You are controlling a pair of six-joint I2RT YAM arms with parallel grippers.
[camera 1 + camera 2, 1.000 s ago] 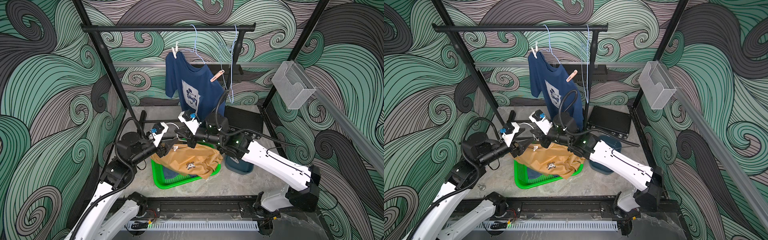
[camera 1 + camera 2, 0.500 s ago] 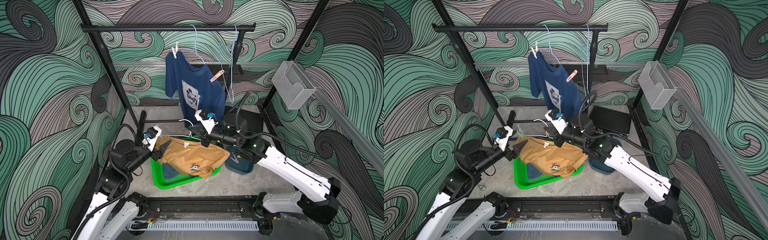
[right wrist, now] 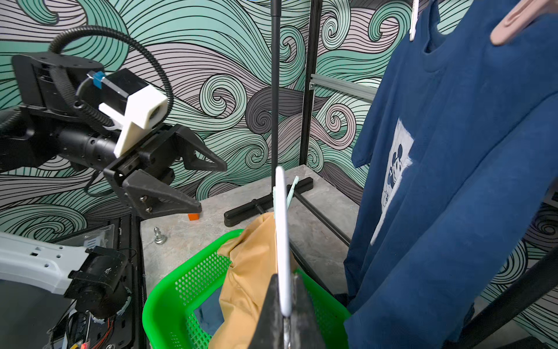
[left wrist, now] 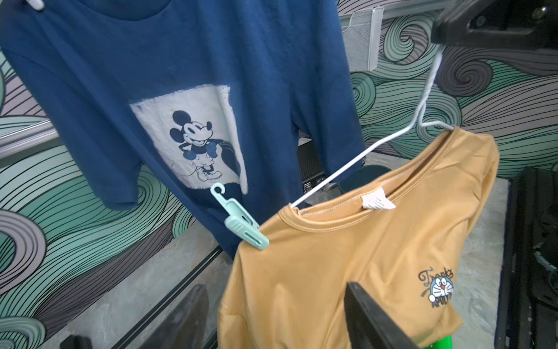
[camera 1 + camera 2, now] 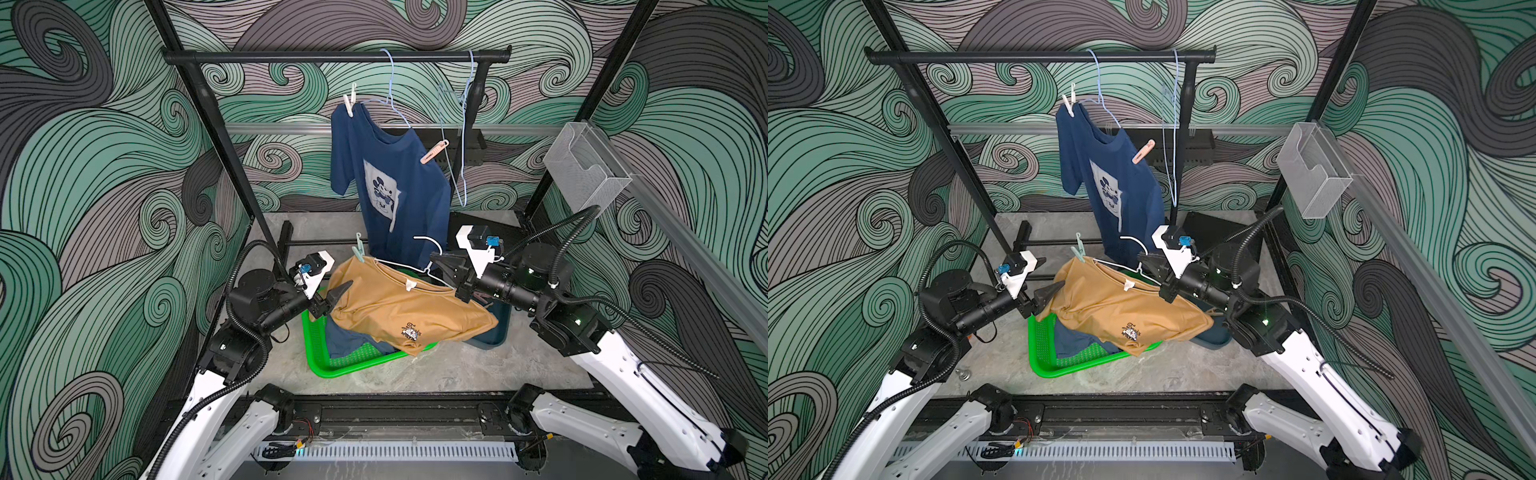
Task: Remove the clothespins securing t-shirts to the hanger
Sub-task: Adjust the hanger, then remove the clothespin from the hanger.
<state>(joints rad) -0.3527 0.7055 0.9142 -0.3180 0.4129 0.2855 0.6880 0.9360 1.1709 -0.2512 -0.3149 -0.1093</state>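
My right gripper is shut on the hook of a white hanger, also seen in the right wrist view. The hanger carries the mustard t-shirt above the basket. A mint clothespin pins its shoulder to the hanger. My left gripper is open, holding nothing, just beside that shirt's sleeve. The navy mouse-print t-shirt hangs on the rail from a light-blue hanger, held by a white clothespin and a peach clothespin. A blue t-shirt lies in the basket.
A green basket sits on the floor under the mustard shirt, with a dark blue bin at its right. An empty light-blue hanger hangs on the black rail. A clear mesh box is mounted at the right.
My right gripper has carried the hanger and mustard shirt up and to the right. My left arm has barely moved, its jaws now slightly wider.
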